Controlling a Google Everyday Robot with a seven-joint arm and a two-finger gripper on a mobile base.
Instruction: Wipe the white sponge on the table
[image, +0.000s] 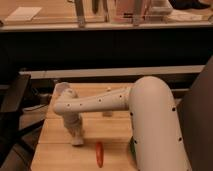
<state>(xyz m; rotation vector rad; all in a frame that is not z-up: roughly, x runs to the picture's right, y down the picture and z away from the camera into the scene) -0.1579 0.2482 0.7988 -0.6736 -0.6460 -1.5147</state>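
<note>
Robot gripper (76, 134) points down over the table (55, 152), left-front area. White sponge (77, 142) sits right under its tip, touching the wood. Clamped or loose: can't tell. Orange-red obj (99, 154) lies just right of tip, white cup (62, 90) beyond it.

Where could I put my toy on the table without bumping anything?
The front left corner of the table, left of the white sponge and the red thing, looks bare. It is crowded around the gripper, over the sponge, and at the back by the white cup and the arm.
</note>
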